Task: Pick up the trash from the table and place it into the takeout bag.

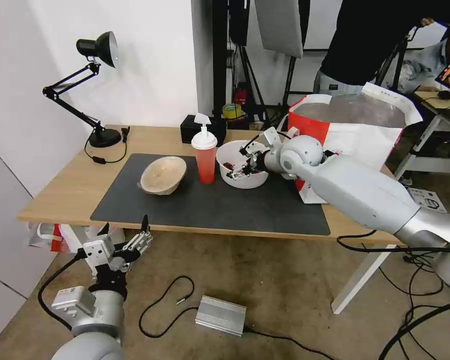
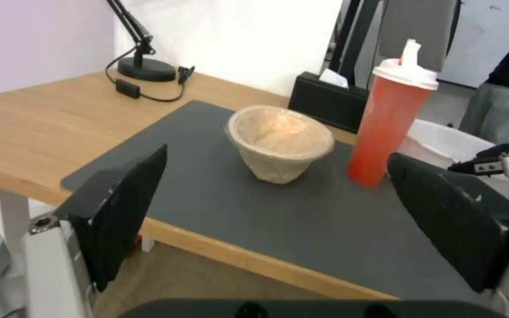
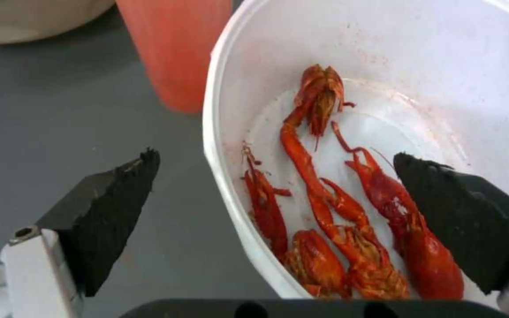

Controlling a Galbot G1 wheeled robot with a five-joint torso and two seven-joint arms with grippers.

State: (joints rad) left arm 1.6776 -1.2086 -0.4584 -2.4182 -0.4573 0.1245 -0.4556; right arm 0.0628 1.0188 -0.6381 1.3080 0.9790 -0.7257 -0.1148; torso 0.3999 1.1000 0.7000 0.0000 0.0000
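With my right gripper [image 3: 272,221] spread open astride the white bowl's [image 1: 242,181] rim, one finger inside, I judged a firm, level pinch would avoid spilling scraps [image 3: 337,229].

White bowl [image 1: 241,172], red scraps [image 3: 337,229]; red cup [image 1: 205,161]; beige bowl [image 1: 163,174]

Your scene is evenly, brightly lit. The white wall [image 2: 254,39] in the left wrist view is blown out. Shadows on the grey mat [image 1: 210,205] are soft. Straight edges bow toward the head view's corners. Both wrist views look slightly soft.
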